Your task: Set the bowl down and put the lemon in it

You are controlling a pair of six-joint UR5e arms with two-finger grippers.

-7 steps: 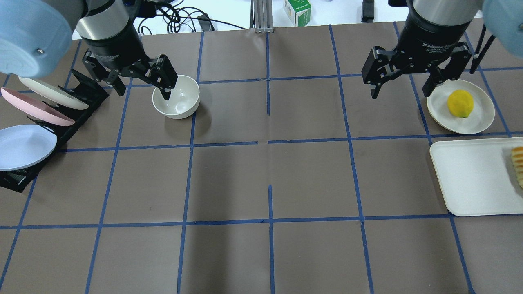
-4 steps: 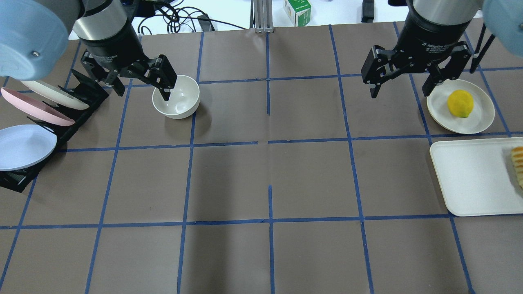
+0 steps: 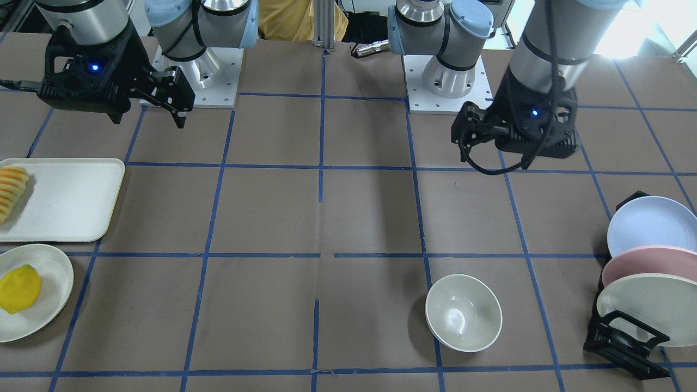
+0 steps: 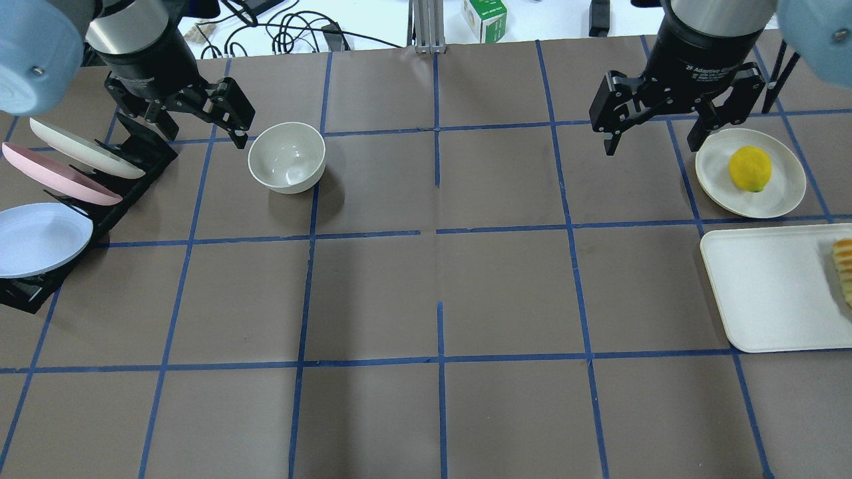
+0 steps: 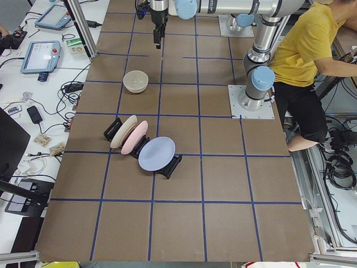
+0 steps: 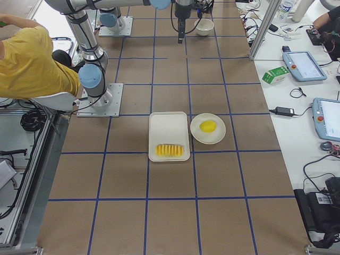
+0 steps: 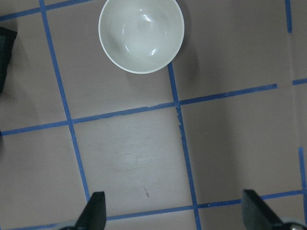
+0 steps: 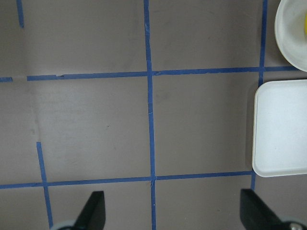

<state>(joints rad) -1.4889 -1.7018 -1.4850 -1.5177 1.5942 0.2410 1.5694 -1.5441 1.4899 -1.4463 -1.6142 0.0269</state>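
- The bowl (image 4: 286,158) stands upright on the counter (image 4: 506,293), beyond and well below the left pincer (image 4: 202,135), which is wide open and empty.
- The lemon (image 4: 750,169) lies on a cream plate (image 4: 785,196), toward the robot's right of the right pincer (image 4: 654,148), also spread wide and empty; that arm is nearer.

1. The bowl (image 4: 287,158) stands on the table (image 4: 439,279), on the robot's left, towards the far edge.
2. A rack (image 4: 143,152) holding three plates (image 4: 40,236) stands further left, near the bowl but apart from it.
3. The lemon (image 4: 750,169) lies on a plate (image 4: 789,189) on the robot's right, well apart from the bowl.
4. A tray (image 4: 765,286) lies just beside that plate, nearer the robot; a ridged piece of bread lies at its outer right end.
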